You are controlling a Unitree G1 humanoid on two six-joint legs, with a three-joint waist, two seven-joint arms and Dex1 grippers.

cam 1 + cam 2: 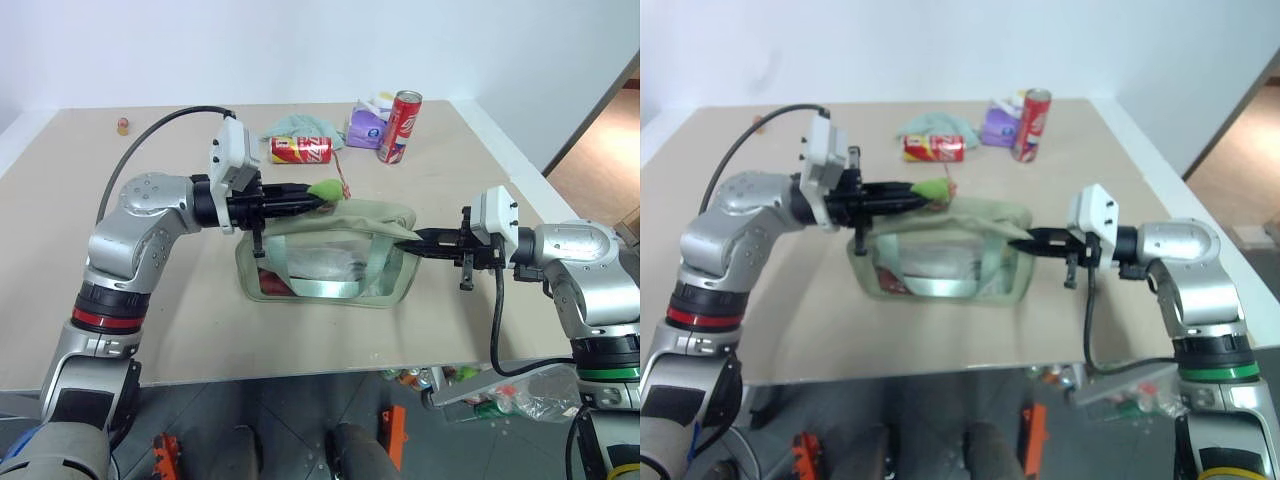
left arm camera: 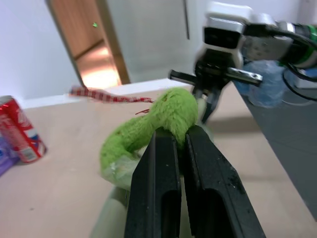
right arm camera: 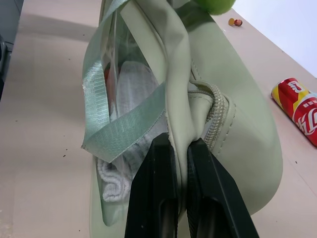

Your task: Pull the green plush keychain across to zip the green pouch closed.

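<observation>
We see the green pouch [image 1: 325, 262] standing on the tabletop [image 1: 180, 320] between the two arms, its clear window side facing the robot. Our left claw [image 1: 322, 200] is clamped on the green plush keychain [image 1: 325, 189], which sits above the pouch's top edge near its middle; in the left wrist view the black fingers [image 2: 163, 188] pinch the fuzzy plush. Our right claw [image 1: 402, 240] is closed on the pouch's fabric at its right end, beside the zipper. Behind the pouch lie a red can [image 1: 300, 150] on its side, a pale teal cloth [image 1: 300, 125], a purple packet [image 1: 366, 126] and an upright red can [image 1: 399, 126]
</observation>
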